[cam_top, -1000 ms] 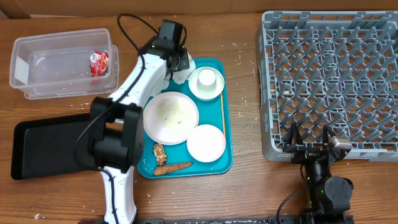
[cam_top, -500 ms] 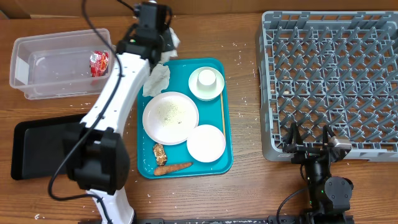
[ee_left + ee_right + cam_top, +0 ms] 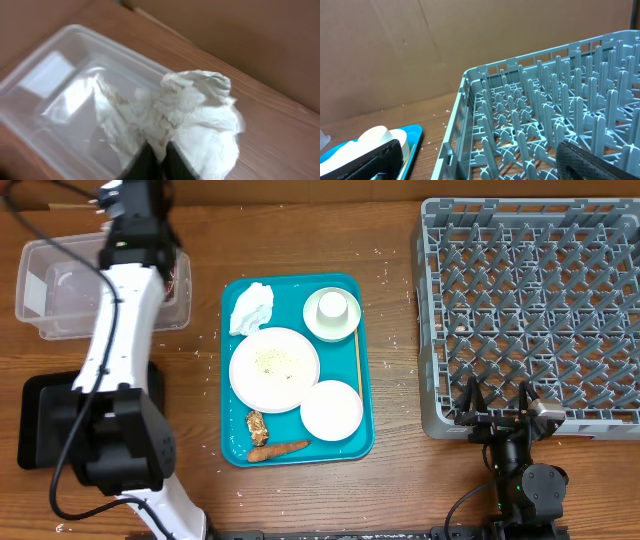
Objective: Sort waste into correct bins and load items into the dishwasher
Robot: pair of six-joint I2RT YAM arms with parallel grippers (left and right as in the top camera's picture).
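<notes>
On the wooden tabletop [image 3: 400, 480] the bin [image 3: 30, 280] sits at ten o'clock; your left tool [image 3: 157, 157] pinches a napkin [image 3: 200, 107] above it. Centre it over the bin's floor before letting go; your right tool [image 3: 497, 402] rests spread at five o'clock

Your left arm [image 3: 122, 310] is reaching over the clear bin [image 3: 50, 292] at the counter's far-left corner. Mid-counter, the tray [image 3: 350, 450] is carrying a napkin [image 3: 250, 308], plates [image 3: 275, 368] and scraps [image 3: 278, 449]. The rack [image 3: 530, 310] is filling the far-right corner.
</notes>
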